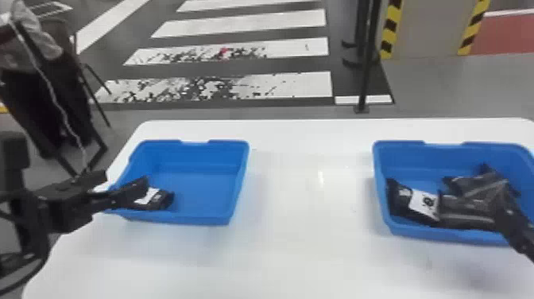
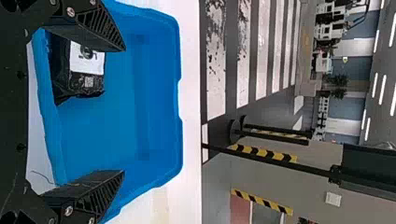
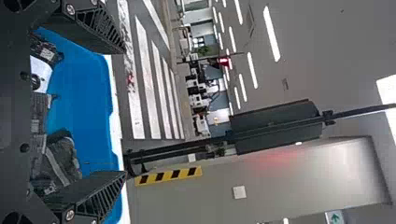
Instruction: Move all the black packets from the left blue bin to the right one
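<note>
One black packet [image 1: 162, 201] lies by the near wall of the left blue bin [image 1: 198, 218], and I have my left gripper [image 1: 133, 193] at that bin, fingers spread wide; several more packets [image 1: 421, 204] lie in the right bin [image 1: 445, 233], where I see my right gripper [image 1: 506, 210], also wide apart

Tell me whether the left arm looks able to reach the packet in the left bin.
Probably yes: the open left gripper is over the left bin, and nothing lies on the packet.
</note>
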### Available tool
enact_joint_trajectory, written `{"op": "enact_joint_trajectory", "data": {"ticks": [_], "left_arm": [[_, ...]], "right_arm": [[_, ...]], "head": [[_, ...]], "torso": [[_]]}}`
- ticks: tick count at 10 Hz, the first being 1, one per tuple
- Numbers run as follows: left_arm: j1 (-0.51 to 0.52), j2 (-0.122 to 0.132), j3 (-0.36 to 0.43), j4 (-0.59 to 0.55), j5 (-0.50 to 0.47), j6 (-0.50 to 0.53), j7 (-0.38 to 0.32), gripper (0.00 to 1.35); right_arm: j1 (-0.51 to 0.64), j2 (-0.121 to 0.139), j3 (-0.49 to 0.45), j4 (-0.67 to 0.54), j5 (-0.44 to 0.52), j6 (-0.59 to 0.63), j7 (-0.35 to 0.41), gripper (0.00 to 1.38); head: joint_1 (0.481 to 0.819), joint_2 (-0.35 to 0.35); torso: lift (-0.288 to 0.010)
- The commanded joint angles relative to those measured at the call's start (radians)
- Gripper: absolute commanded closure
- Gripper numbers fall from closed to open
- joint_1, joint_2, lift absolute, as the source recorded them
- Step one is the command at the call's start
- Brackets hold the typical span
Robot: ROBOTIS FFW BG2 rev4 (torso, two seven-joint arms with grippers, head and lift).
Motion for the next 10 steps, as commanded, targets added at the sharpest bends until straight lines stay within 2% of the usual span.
{"op": "enact_joint_trajectory", "data": {"ticks": [1, 4, 7, 10], "left_arm": [[-0.012, 0.003, 0.019, 0.017, -0.043, 0.011, 0.000, 0.14], [-0.079, 0.032, 0.025, 0.108, -0.101, 0.043, 0.000, 0.14], [-0.182, 0.075, -0.045, 0.240, -0.137, 0.065, 0.000, 0.15], [-0.314, 0.078, -0.113, 0.388, -0.187, 0.129, 0.000, 0.15]], "right_arm": [[0.045, 0.006, -0.006, -0.043, -0.006, -0.013, 0.000, 0.11], [0.136, 0.029, 0.036, -0.090, -0.018, -0.028, 0.000, 0.11], [0.175, 0.031, 0.050, -0.097, -0.044, -0.026, 0.000, 0.11], [0.183, 0.031, 0.070, -0.080, -0.076, -0.026, 0.001, 0.11]], "head": [[0.695, 0.168], [0.695, 0.249], [0.695, 0.306], [0.695, 0.306]], "torso": [[-0.185], [-0.185], [-0.185], [-0.185]]}}
